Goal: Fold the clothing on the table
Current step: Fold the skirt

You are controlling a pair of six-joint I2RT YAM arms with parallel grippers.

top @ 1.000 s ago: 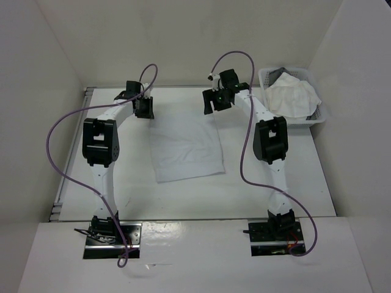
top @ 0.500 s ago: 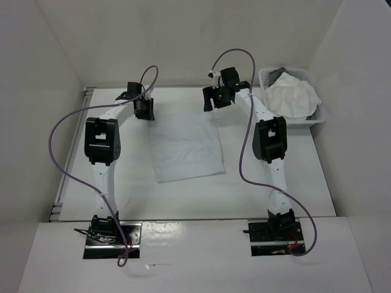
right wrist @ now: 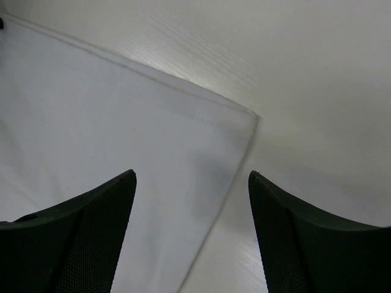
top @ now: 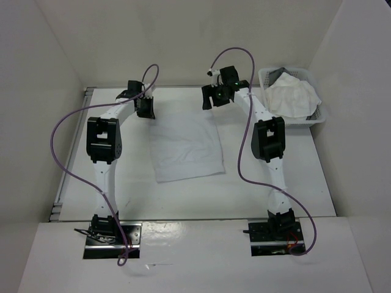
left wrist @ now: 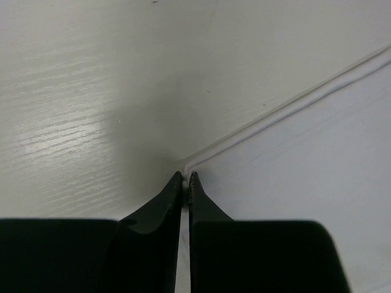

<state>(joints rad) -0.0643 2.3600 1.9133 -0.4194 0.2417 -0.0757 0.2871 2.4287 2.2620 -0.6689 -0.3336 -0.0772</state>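
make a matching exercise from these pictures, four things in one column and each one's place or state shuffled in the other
1 left pincer
2 right pincer
3 clothing
4 basket

a open above a clothing corner
b spread flat on the table
c far right of the table, crumpled cloth inside
d shut on a clothing corner

Pairs: 1-d, 2-a, 3-b, 4-c

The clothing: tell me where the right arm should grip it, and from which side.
Grip the clothing at its far right corner, coming down from above. It lies flat and thin on the table, so only an edge can be pinched; that corner sits just ahead of the open right jaws.
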